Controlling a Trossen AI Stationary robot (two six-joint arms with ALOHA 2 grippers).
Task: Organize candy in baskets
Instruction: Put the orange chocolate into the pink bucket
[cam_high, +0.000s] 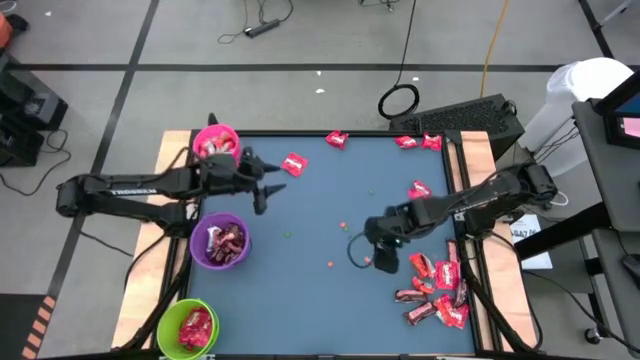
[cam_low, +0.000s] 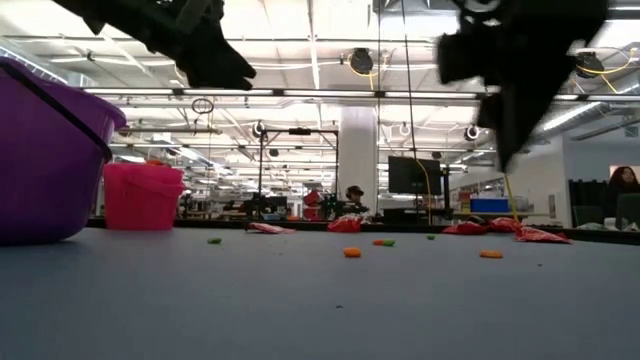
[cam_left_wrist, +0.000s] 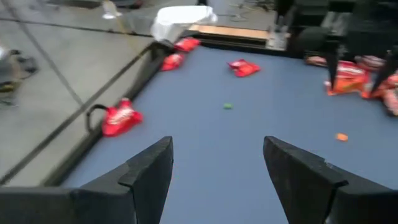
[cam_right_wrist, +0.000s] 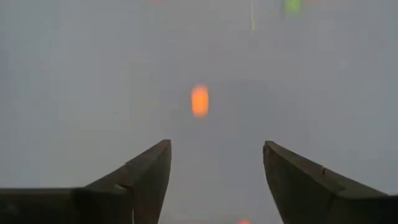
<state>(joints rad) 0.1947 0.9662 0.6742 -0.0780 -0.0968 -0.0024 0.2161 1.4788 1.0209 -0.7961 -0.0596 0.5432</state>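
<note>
Desk (cam_high: 310, 240): blue-grey top with a raised dark rim and wooden side strips.

Pink basket (cam_high: 215, 142): far-left corner of the desk, candy inside. Also seen in the low view (cam_low: 143, 196), upright.

Purple basket (cam_high: 220, 241): left edge, midway down, holding dark brown and pink-red pieces. It fills the left of the low view (cam_low: 45, 160).

Green basket (cam_high: 188, 328): near-left corner, red pieces inside.

Candy, loose: one red piece (cam_high: 293, 164) just beside the left gripper; one (cam_high: 336, 139) at the far rim; two (cam_high: 418, 142) at the far-right corner; one (cam_high: 419, 189) near the right arm's wrist. A dense heap (cam_high: 438, 290) of red and dark brown pieces lies along the near-right edge. The left wrist view shows red pieces along the rim (cam_left_wrist: 120, 117) and farther out (cam_left_wrist: 244, 67).

Specks: small orange and green bits (cam_high: 343, 225) scattered mid-desk; one orange speck (cam_right_wrist: 199, 100) shows ahead of the right fingers.

Left gripper (cam_high: 268, 190): over the desk between the pink and purple baskets, fingers (cam_left_wrist: 149, 171) apart, nothing between them.

Right gripper (cam_high: 368, 256): mid-desk, just beside the heap's left edge, pointing down at bare desk; fingers (cam_right_wrist: 146, 174) apart, nothing between them.
</note>
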